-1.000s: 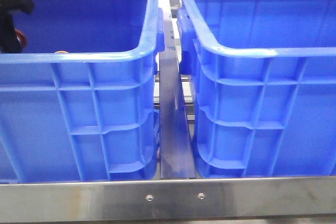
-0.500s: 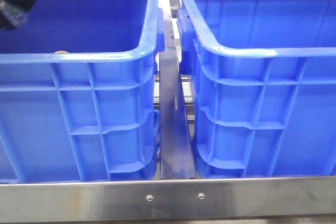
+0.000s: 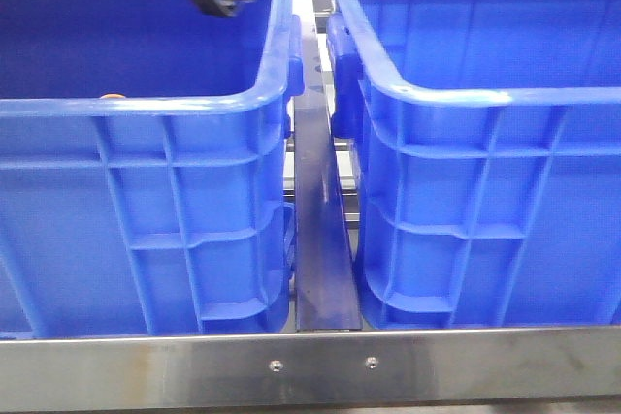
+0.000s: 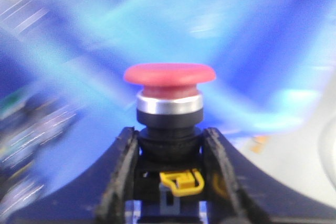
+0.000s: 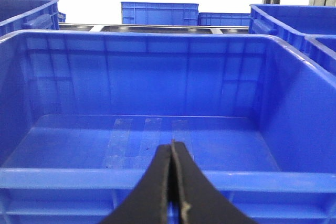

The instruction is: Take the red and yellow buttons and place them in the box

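Red button (image 4: 169, 73) sits clamped in the left pincer (image 4: 169, 145), high over the left crate (image 3: 146, 104); the right pincer (image 5: 171, 182), fully closed and empty, faces the box (image 5: 157, 177).

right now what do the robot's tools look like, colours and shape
Both are matte black. The left tool has two thick tapering fingers with rough edges, and a yellow clip part sits between their bases. In the front view it shows as a dark block with green and silvery bits. The right tool has slim black fingers narrowing to pointed tips.
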Tool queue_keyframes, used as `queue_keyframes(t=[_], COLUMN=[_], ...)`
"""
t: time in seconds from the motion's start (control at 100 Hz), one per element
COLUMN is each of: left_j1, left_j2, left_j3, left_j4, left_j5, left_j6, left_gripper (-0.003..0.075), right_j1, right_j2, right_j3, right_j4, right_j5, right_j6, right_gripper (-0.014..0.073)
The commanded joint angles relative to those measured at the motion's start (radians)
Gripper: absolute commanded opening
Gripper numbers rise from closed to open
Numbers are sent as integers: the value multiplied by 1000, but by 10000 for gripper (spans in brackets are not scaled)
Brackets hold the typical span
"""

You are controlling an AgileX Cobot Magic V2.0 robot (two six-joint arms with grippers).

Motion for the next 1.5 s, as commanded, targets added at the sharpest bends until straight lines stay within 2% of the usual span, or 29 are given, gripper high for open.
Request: queue_keyframes(t=[0.0, 0.16, 0.65, 0.96, 1.12, 1.39, 1.49], left_j1=[-53, -97, -95, -95, -95, -95, -95], left_j2=[-32, -32, -32, -32, -32, -32, -32], left_j3=[-31, -31, -31, -31, -31, -31, -31], left_j4=[-21, -21, -21, -21, -21, -21, -21], left_j5=[-81, -79, -78, -78, -78, -78, -78], left_j6=[22, 22, 22, 22, 22, 22, 22], left_gripper=[-20, -20, -20, -20, -20, -20, -20], right_j1=[-5, -5, -3, -3, -3, -3, -3], right_j2=[-17, -17, -17, 76, 218, 499, 603], right_j3=[6, 6, -16, -304, -456, -645, -712], right_j4=[-12, -12, -8, -8, -8, 41, 62], right_j5=[-79, -79, -77, 281, 453, 619, 708], right_j6=[5, 5, 5, 5, 5, 5, 4], right_gripper=[-69, -69, -69, -69, -69, -65, 3])
